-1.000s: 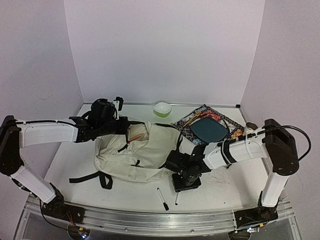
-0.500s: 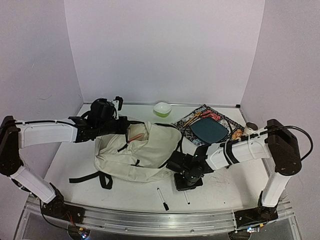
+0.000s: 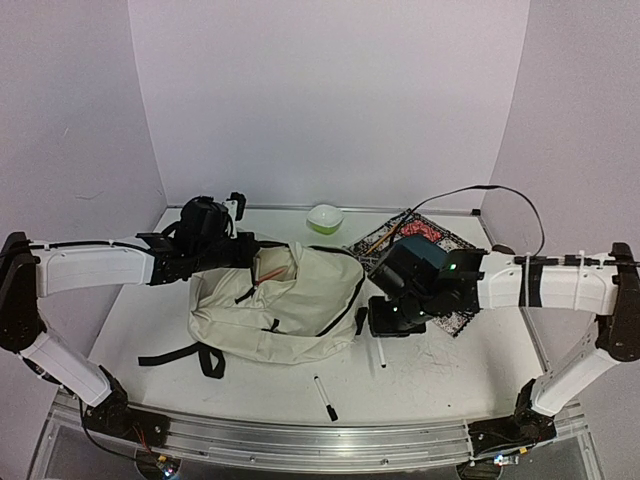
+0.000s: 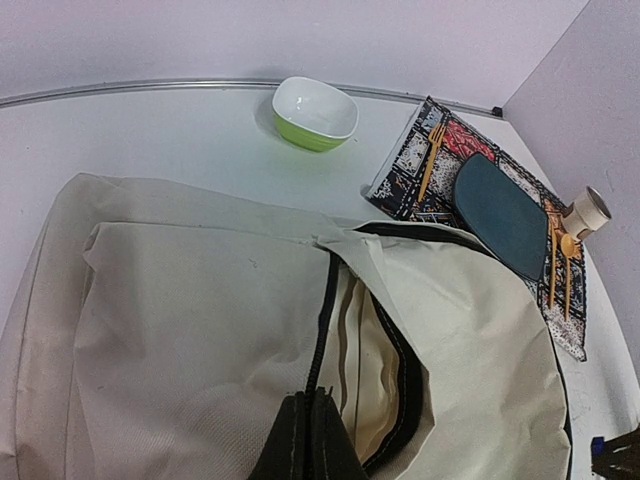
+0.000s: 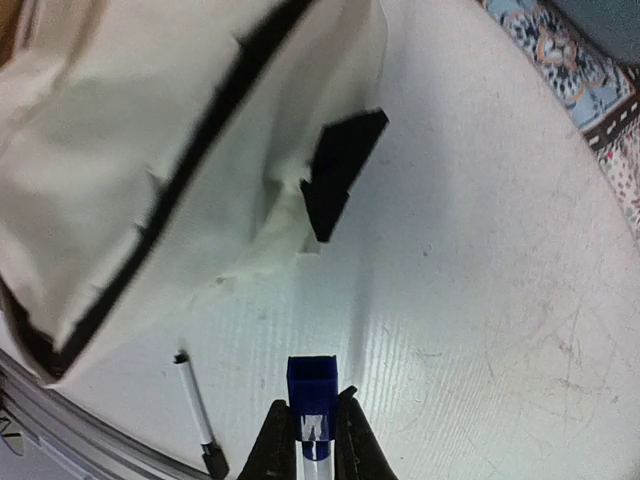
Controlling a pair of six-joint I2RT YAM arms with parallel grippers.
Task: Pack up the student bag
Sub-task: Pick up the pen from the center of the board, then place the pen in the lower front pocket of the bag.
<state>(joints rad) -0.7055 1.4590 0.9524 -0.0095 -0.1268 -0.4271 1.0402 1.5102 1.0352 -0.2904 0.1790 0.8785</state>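
Note:
The student bag (image 3: 280,305), cream fabric with black zipper lines and straps, lies at the table's middle left with its top opening (image 4: 385,370) held agape. My left gripper (image 4: 310,435) is shut on the bag's zipper edge at the back left of that opening. To the right of the bag, my right gripper (image 5: 312,412) is shut on a white marker with a blue cap (image 5: 312,385), raised off the table; from above the marker (image 3: 380,353) sticks out below the gripper (image 3: 381,333). A black strap tab of the bag (image 5: 338,170) lies just ahead of it.
A second white marker with a black cap (image 3: 325,397) lies near the front edge. At the back stand a green bowl (image 3: 324,217) and a patterned placemat (image 3: 452,240) with a dark plate (image 4: 500,215), wooden cutlery (image 4: 432,160) and a small cup (image 4: 586,210). A black strap (image 3: 185,355) trails left of the bag.
My right gripper has closed on the blue-capped marker, lifted it from the front of the table, and swung right and back. The left arm and the bag have stayed put.

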